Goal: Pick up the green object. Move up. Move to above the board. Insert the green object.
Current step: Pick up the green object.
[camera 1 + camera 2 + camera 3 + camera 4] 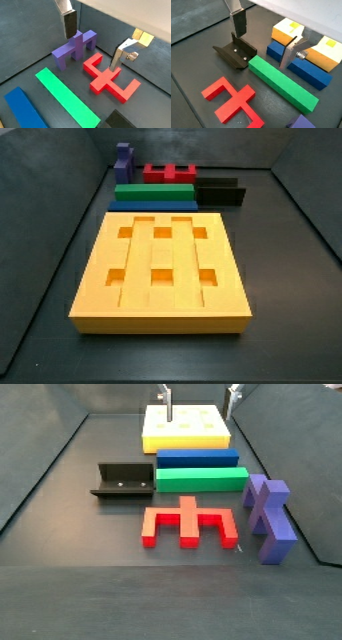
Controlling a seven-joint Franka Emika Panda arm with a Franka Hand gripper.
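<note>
While the green object [67, 97] lies untouched on the floor, the first step, the pick-up, is judged to be in hand. In a wrist view the gripper [93, 42] is seen above the pieces with its jaws wide and nothing held between the silver fingers [69, 22]; the green bar lies flat between the blue bar [25, 107] and the red notched block [110, 78], with the purple piece [75, 49] beyond.

In a wrist view the green object [281, 82] is shown as a long plain rectangular bar with sharp edges and smooth faces, just beside the blue bar [298, 65], with the fixture [236, 53] near one end.

In a side view the board [162, 270] fills the foreground, its recesses empty; the green object [151, 192] is seen behind it, beyond the blue bar. The gripper is not seen here.

In a side view the green object [201, 479] lies between the blue bar [197, 458] and the red block [190, 522]; the fingertips [167, 396] hang high, over the board [186, 428].

A descent with the jaws straddling the bar's narrow width is judged to be called for next.
</note>
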